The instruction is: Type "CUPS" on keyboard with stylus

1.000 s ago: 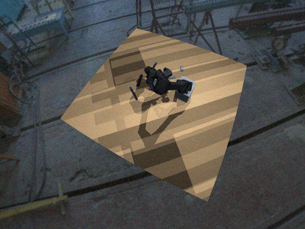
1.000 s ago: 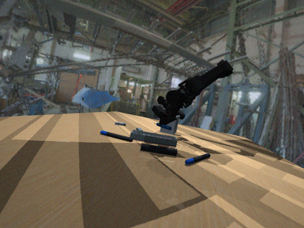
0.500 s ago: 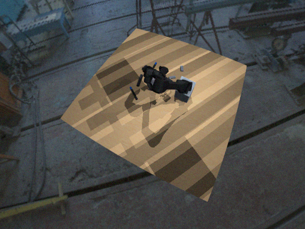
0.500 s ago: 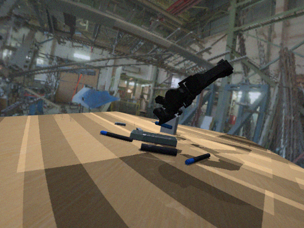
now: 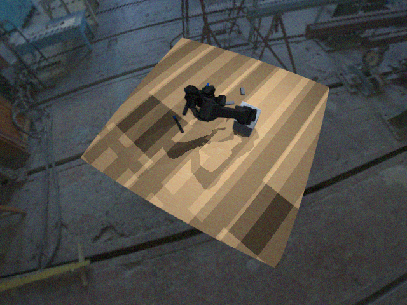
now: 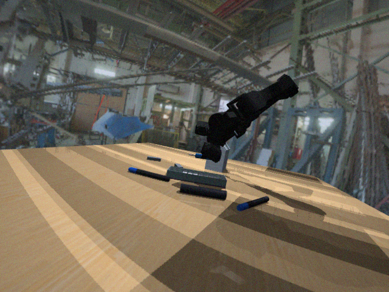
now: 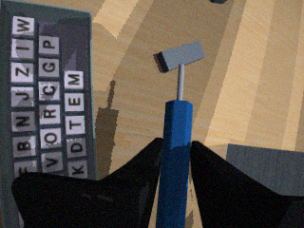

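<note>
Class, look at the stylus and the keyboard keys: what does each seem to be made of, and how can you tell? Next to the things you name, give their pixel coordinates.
Stylus (image 6: 198, 155) (image 7: 178, 142): probably painted or moulded plastic, with flat blue facets; its thin grey tip looks like smooth metal, though plastic is possible.
Keys (image 7: 49, 114): likely matt plastic, pale squares with dark printed letters.
</note>
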Tool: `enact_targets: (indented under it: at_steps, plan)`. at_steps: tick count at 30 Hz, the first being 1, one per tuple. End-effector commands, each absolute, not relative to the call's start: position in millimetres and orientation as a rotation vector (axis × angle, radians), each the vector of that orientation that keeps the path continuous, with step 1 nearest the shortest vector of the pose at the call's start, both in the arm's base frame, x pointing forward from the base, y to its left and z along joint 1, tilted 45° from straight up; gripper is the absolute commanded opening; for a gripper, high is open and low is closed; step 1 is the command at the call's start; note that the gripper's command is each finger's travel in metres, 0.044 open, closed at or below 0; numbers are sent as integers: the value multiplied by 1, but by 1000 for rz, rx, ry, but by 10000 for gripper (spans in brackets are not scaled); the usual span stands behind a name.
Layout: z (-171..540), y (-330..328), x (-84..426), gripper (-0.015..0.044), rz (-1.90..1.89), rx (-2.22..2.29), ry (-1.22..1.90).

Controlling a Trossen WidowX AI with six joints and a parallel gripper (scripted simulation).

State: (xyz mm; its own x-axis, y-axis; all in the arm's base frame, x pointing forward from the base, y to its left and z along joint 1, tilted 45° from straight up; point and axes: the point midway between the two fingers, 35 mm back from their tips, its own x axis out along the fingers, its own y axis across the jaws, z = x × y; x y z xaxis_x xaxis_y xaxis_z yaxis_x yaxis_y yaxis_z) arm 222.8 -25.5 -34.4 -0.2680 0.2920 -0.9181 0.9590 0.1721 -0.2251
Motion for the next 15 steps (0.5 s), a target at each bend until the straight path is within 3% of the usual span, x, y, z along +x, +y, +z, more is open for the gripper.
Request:
enact_targets:
  at_steps: [1, 15]
  plan:
    - [-34, -31, 230, 0, -1005, 1086, 1756]
    - [-29, -45, 250, 0, -582, 705, 1924]
